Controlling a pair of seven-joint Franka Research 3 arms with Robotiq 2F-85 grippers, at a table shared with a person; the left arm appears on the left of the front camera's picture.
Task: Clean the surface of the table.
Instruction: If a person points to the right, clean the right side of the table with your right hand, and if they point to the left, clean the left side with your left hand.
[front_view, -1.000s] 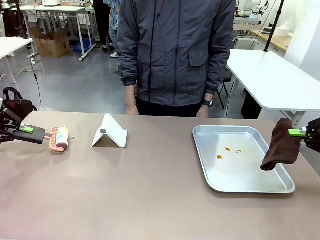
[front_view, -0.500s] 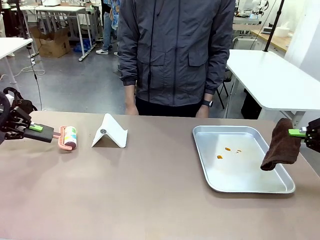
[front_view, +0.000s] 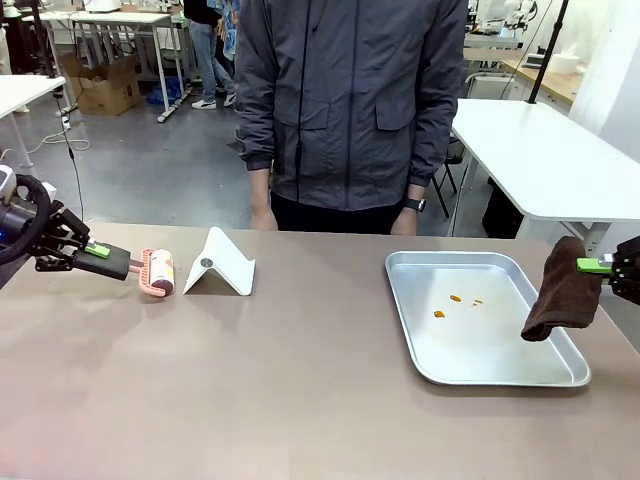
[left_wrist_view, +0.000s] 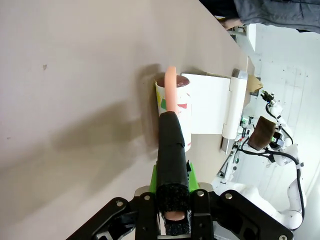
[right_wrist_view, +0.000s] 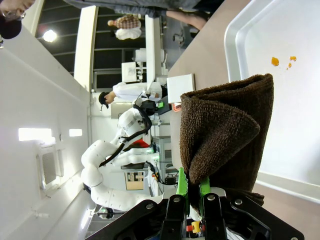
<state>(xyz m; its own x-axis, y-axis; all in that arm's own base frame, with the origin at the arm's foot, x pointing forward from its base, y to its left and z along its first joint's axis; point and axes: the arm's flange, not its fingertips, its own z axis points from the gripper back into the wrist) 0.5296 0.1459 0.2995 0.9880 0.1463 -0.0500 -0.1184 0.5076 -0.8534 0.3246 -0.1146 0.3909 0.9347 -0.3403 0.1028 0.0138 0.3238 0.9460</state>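
The left gripper (front_view: 98, 250) is clamped shut on the black handle of a lint roller (front_view: 158, 272), and the drum is down on the table (front_view: 300, 400) at about ten o'clock. That puts the sticky face on the brownish top, which looks right for lifting bits off it. The arm comes in low from nine o'clock with the wrist close to level and the handle slanting down to the drum. The drum sits just beside a white folded stand (front_view: 220, 265) at eleven.

Over at three o'clock, the right gripper (front_view: 597, 265) is pinched closed on the top edge of a brown cloth (front_view: 560, 295). The cloth dangles over the right rim of a silver tray (front_view: 500, 378); whether it touches, I can't tell. Hanging loose like that, it seems parked ready for a wipe. A few orange crumbs (front_view: 452, 299) lie in the tray.

The table spans the whole foreground, and a person (front_view: 350, 100) stands at twelve.
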